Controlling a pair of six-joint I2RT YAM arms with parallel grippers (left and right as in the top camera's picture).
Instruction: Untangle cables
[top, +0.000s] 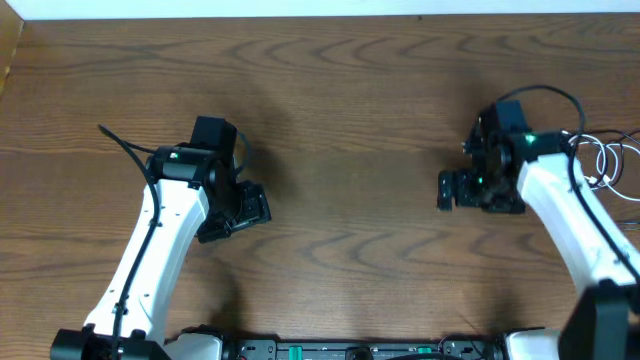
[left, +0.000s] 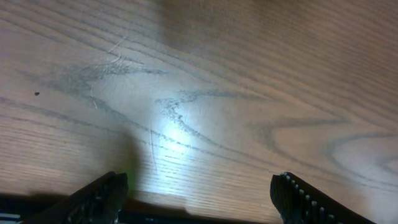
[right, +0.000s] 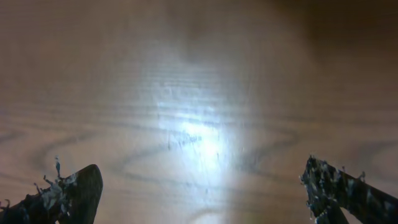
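Left tool hangs over bare worktop, released, its fingers spread wide with only wood grain between them. Right tool is released too, its ragged-edged fingertips far apart above bare wood. Seen from overhead, the white cable lies in loose loops at the worktop's right edge, just beside the right arm. Whether the black cable lies among those loops I cannot tell.

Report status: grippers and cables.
Left gripper open, empty. Right gripper open, empty. White cable coiled at table's right edge beside right arm, untouched; black cable not made out. No obstruction seen.
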